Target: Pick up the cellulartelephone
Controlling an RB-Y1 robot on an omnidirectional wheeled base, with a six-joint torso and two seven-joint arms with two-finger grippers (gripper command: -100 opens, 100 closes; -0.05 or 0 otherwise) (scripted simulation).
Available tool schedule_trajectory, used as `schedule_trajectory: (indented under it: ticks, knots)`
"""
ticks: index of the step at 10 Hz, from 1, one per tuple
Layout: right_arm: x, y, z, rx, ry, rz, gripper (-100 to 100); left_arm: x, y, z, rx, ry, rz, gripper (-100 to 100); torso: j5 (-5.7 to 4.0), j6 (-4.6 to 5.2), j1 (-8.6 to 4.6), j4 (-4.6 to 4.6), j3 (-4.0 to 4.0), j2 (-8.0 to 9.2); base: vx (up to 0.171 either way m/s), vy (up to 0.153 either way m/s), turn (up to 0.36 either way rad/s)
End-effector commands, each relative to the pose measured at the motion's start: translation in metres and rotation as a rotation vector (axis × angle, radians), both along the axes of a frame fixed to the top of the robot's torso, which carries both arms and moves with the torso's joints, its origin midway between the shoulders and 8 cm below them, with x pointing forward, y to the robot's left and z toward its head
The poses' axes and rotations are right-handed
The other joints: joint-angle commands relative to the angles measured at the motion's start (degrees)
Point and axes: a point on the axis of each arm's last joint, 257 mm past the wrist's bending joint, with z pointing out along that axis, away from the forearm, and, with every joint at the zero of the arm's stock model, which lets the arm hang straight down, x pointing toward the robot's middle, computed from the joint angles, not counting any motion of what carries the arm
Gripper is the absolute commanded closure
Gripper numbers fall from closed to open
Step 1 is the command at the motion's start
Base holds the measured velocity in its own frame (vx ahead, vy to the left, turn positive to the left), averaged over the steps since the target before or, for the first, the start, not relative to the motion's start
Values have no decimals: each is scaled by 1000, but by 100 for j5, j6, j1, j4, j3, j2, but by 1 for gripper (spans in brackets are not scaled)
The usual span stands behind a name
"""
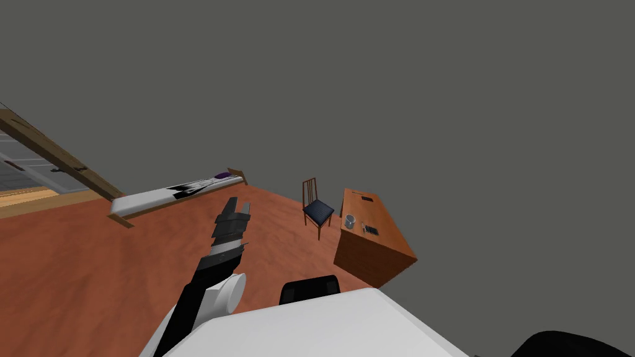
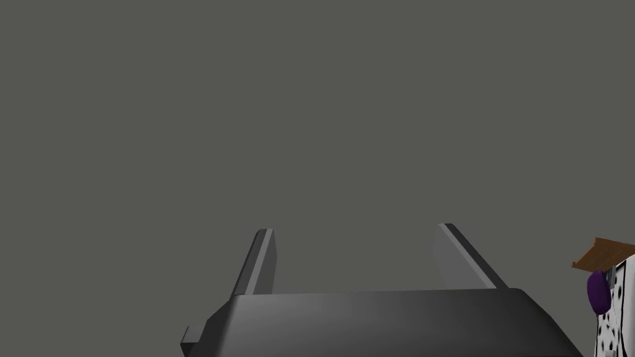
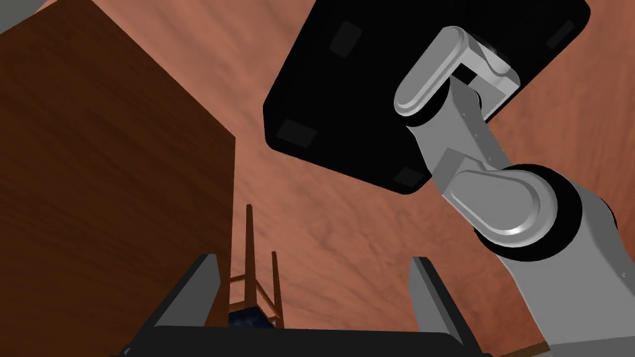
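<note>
the cellphone (image 1: 371, 230) lies dark and flat on the wooden tabletop (image 1: 390, 237), near a round grey thing (image 1: 351, 220), with a chair (image 1: 317, 211) alongside. my left pincer (image 1: 239, 206) hangs over the floor (image 1: 93, 266), well apart from it, wide open and empty. my right pincer (image 3: 316, 263) is open and empty too.

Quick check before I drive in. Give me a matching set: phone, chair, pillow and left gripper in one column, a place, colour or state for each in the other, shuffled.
Things:
1. phone
2. chair
3. pillow
4. left gripper

Descriptions:
A. purple, on the bed
B. open, holding nothing
C. small and dark, lying on the desk
D. dark blue seat, standing beside the desk

Pairs: 1-C, 2-D, 3-A, 4-B
</note>
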Motion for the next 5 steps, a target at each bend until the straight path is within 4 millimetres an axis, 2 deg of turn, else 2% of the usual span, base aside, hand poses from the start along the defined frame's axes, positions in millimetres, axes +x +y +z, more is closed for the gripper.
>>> schedule_trajectory:
  ticks: [1, 2, 3, 4, 5]
  knots:
    - [-7, -20, 1, -35, 17, 17, -100, 0, 0, 0, 0, 0, 0, 0, 0, 0, 0, 0, 0, 0, 96, 5, 150]
    - [-14, -44, 5, -84, 40, 58, -100, 0, 0, 0, 0, 0, 0, 0, 0, 4, -2, -2, -3, -4, 155, -2, 241]
    - [-16, -48, 5, -92, 45, 55, -100, 0, 0, 0, 0, 0, 0, 0, 0, -2, -5, -5, -14, -24, 164, -4, 130]
    - [-22, -74, 10, -141, 67, 90, -100, 0, 0, 0, 0, 0, 0, 0, -3, 4, -4, -7, -18, -29, 153, -4, 199]
    - [-24, -77, 10, -148, 70, 87, -100, 0, 0, 0, 0, 0, 0, 0, 0, 0, -4, -7, -18, -30, 119, -2, 146]
